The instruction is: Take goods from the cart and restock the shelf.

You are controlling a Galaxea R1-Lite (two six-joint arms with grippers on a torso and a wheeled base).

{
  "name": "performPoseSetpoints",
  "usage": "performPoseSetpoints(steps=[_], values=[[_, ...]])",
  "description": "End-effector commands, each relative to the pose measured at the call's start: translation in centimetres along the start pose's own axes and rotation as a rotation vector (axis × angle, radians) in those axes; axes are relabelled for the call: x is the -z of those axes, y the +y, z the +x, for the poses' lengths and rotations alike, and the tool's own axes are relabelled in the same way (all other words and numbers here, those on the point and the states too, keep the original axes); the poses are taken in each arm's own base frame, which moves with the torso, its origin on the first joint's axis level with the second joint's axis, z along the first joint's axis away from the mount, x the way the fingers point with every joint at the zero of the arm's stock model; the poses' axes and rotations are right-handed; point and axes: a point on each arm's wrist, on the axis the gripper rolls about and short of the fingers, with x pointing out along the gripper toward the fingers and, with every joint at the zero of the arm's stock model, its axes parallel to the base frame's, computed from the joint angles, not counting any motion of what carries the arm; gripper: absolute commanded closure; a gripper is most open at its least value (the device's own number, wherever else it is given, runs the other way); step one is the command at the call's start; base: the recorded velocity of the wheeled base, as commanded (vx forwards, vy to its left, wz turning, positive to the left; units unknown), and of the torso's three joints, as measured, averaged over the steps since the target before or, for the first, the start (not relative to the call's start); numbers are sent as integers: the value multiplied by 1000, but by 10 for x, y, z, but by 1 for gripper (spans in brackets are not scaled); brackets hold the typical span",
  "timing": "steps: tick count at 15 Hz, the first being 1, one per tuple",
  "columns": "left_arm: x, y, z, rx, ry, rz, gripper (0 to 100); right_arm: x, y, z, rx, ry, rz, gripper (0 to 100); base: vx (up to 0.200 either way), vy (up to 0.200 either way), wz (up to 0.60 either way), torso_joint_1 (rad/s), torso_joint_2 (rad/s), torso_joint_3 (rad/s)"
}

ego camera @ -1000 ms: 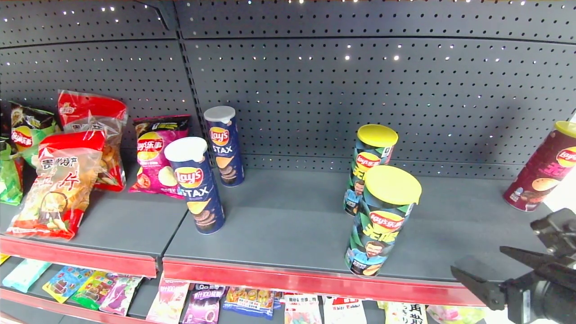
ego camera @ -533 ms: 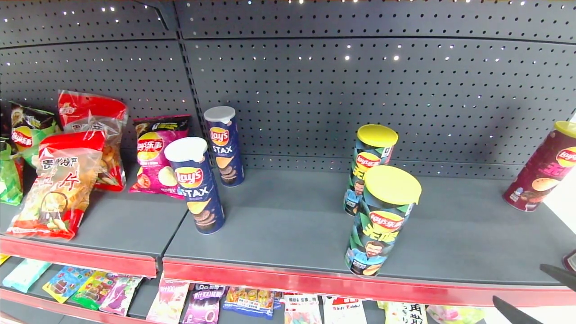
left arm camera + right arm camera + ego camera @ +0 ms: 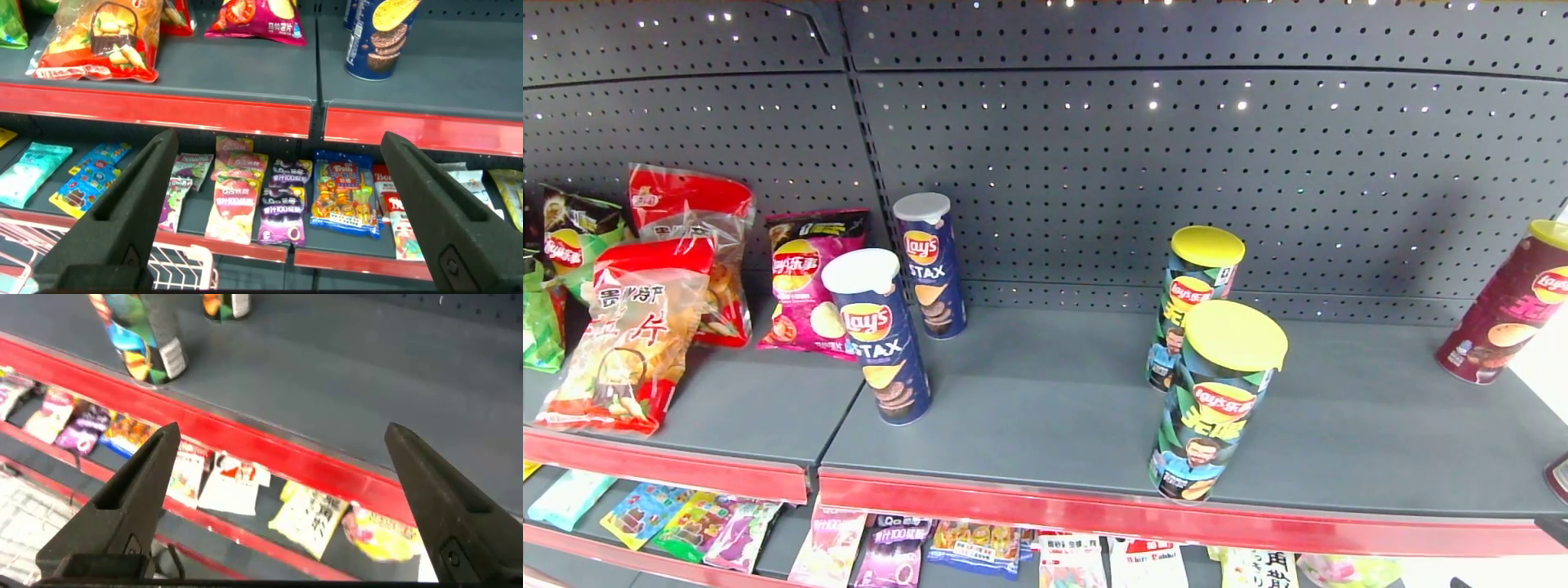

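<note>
Grey pegboard shelf (image 3: 1054,408), red lip, upright yellow-lidded cans (image 3: 1217,408), left tool (image 3: 278,139) and right tool (image 3: 282,429) splayed apart

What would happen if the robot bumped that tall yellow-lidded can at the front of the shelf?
The front yellow-lidded can is tall and narrow, so it would probably tip rather than slide. It stands near the red front lip of the shelf, so a forward topple might drop it off. Being round, it would likely roll once down.

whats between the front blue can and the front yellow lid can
Nothing: the head view shows bare grey shelf between the front blue can and the front yellow-lidded can.
</note>
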Motion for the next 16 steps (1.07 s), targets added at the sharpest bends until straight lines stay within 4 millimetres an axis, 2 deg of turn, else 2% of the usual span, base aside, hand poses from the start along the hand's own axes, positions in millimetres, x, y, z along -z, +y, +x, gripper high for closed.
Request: performPoseSetpoints(steps=[1, 9, 16], values=[[0, 0, 0, 0, 1, 0, 0, 0, 1, -3, -18, -22, -6, 0, 0, 0, 0, 0, 0, 0], [0, 0, 0, 0, 1, 0, 0, 1, 2, -4, -67, -40, -105, 0, 0, 0, 0, 0, 0, 0], [0, 0, 0, 0, 1, 0, 0, 0, 2, 12, -90, 74, -109, 0, 0, 0, 0, 0, 0, 0]])
